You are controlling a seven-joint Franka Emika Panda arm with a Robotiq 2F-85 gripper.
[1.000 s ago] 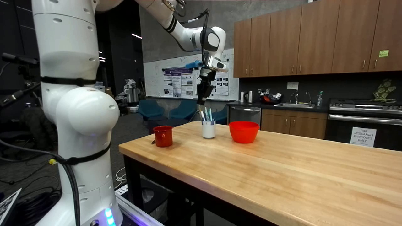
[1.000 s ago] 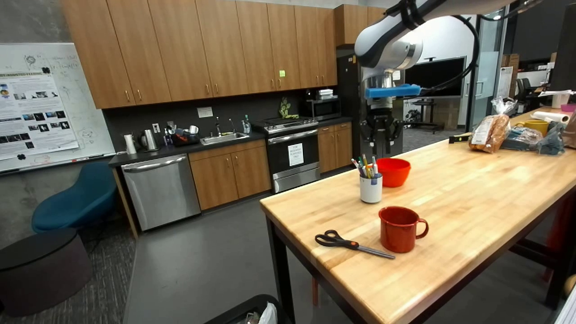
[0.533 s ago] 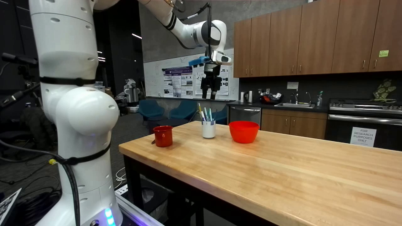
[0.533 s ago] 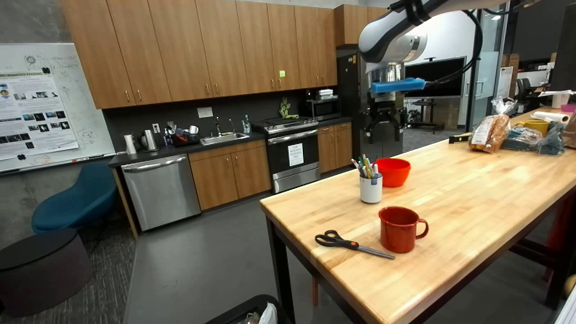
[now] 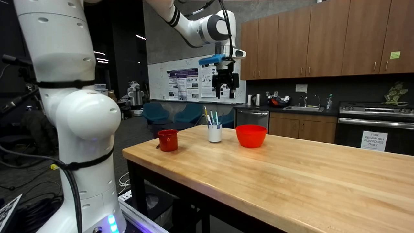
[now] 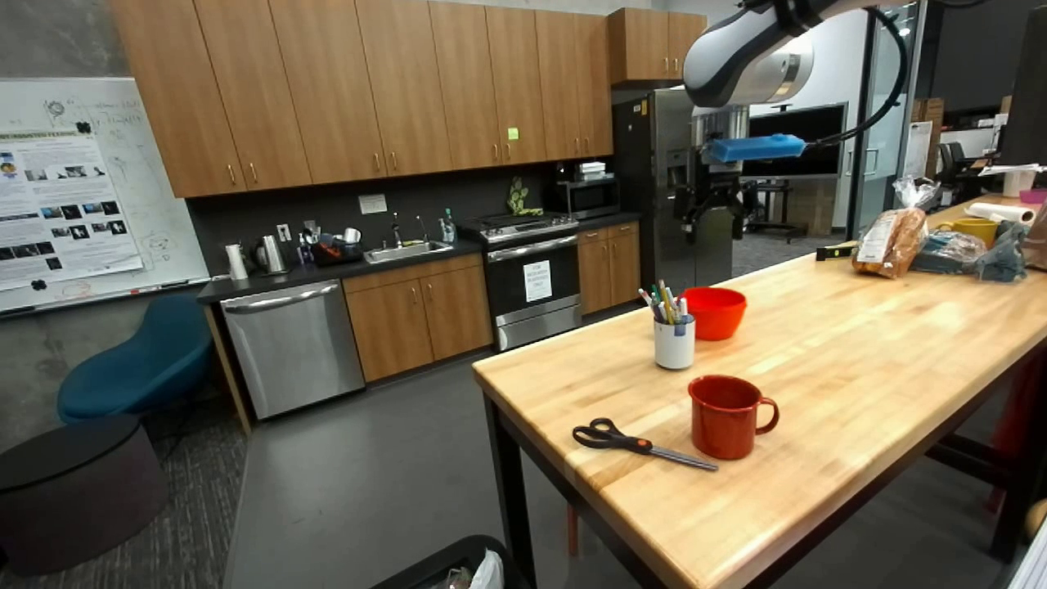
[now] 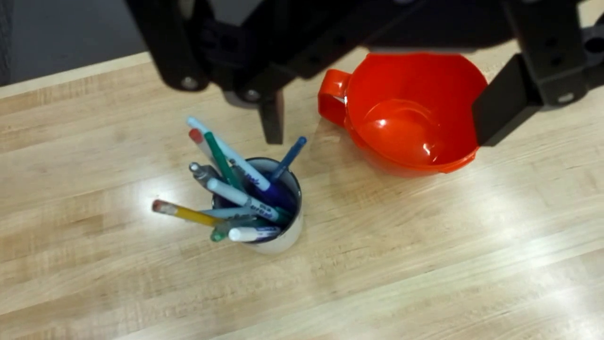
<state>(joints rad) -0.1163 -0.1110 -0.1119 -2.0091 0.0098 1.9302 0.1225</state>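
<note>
My gripper (image 5: pixel 225 96) hangs in the air above the wooden table, fingers pointing down and spread wide, with nothing between them. In the wrist view its fingertips (image 7: pixel 272 130) frame a red bowl (image 7: pixel 410 118) with a handle, which stands well below and apart from them. Beside the bowl is a white cup (image 7: pixel 290 238) packed with pens, markers and a yellow pencil (image 7: pixel 186 213). A dark red mug (image 6: pixel 724 417) and black-handled scissors (image 6: pixel 626 442) lie nearer the table's end; the mug mostly hides the scissors in an exterior view.
Farther along the table (image 6: pixel 859 352) are bagged bread (image 6: pixel 890 241), other bags and a yellow container (image 6: pixel 981 231). A bin (image 6: pixel 458 564) is on the floor by the table's end. Counter, sink and stove stand behind.
My gripper has risen, turned and shifted rightward in both exterior views, over toward the bowl's side. Its fingers have spread from partly closed to wide apart. The tabletop objects have stayed put.
</note>
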